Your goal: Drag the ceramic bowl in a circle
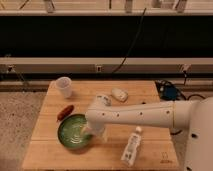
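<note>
Pale wood planks make up the table (150, 125), which stands on a speckled floor (20, 115) before a dark rack strung with black cables (131, 47). From the right, the white arm (145, 116) reaches across the boards, and its gripper (88, 132) comes down at the right-hand rim of the ceramic bowl (70, 132), touching it or nearly so (whether it is clamped on the rim or released cannot be told). This green bowl sits at the table's front left, showing pale swirl marks inside. Just beyond it lies a small reddish object (65, 112), and a translucent white cup (64, 86) stands upright near the back left corner; its contents cannot be made out. A white bottle (132, 146) lies on its side near the front edge. One small whitish item rests behind the arm.
</note>
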You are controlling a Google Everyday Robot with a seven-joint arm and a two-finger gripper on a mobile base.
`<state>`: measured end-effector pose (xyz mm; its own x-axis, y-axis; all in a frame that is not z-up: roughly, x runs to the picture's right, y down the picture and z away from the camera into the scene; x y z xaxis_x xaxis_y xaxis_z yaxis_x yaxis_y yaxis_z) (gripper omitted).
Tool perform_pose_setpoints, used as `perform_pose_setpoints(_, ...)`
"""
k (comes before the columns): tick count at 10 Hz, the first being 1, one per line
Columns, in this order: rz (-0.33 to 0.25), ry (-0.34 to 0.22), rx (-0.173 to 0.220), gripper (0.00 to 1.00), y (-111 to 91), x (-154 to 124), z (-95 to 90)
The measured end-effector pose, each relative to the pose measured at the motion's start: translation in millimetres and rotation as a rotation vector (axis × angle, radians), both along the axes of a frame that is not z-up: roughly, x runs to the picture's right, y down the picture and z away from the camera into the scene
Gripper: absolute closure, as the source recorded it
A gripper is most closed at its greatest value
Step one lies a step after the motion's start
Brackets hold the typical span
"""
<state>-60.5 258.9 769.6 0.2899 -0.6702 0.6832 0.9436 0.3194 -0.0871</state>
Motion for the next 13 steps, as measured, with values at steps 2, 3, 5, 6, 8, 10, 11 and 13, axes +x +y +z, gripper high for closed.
perform_pose_setpoints(2, 0.000, -0.003, -0.006, 0.34, 2, 1, 0.7)
perform_pose_setpoints(3, -0.001, -0.004, -0.006, 0.34, 2, 1, 0.6)
perform_pose_setpoints(5, 0.000, -0.005, -0.007, 0.52, 1, 3, 0.6)
perform_pose_setpoints(6, 0.000, -0.004, -0.006, 0.60, 0, 3, 1.1)
perform_pose_setpoints(8, -0.004, -0.005, -0.006, 0.82, -1, 0, 1.3)
perform_pose_setpoints(10, -0.004, 0.000, -0.006, 0.97, -1, 1, 1.1)
perform_pose_setpoints(11, -0.002, 0.001, -0.004, 1.00, -3, -3, 1.1)
perform_pose_setpoints(13, -0.001, -0.001, -0.003, 1.00, -5, -11, 1.1)
